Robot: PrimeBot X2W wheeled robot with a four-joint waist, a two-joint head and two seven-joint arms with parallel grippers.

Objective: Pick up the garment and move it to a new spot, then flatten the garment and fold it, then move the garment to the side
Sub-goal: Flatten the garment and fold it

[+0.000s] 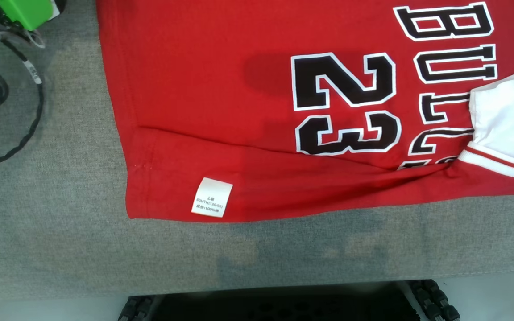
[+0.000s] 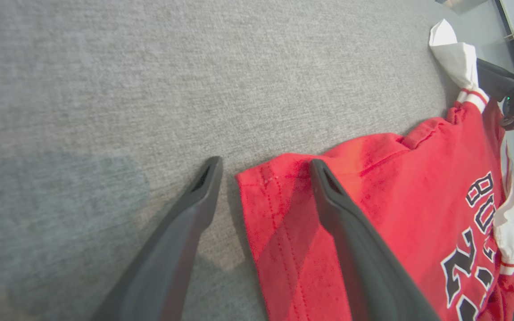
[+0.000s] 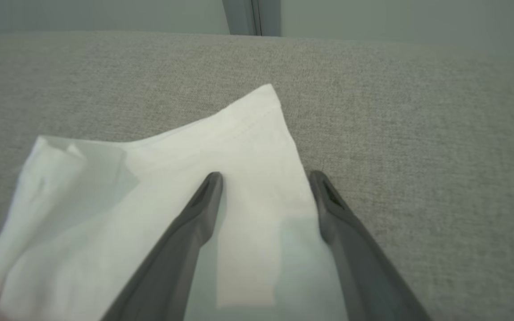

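The garment [image 1: 239, 111] is a red jersey with black "23" and "BULLS" lettering and white sleeves, lying on the grey table. A white care label [image 1: 211, 197] sits near its bottom hem. In the left wrist view my left gripper [image 2: 266, 171] is open above a red hem corner [image 2: 275, 209], one finger over grey cloth and one over the garment [image 2: 395, 200]. In the right wrist view my right gripper [image 3: 266, 180] is open over a white sleeve [image 3: 239, 151], its two fingers straddling the sleeve's edge.
The grey fabric table [image 1: 60, 232] runs left of and below the jersey. Black cables [image 1: 2, 98] and a green device [image 1: 27, 11] sit at the far left. The table's front edge and the robot's dark base [image 1: 283, 305] lie at the bottom.
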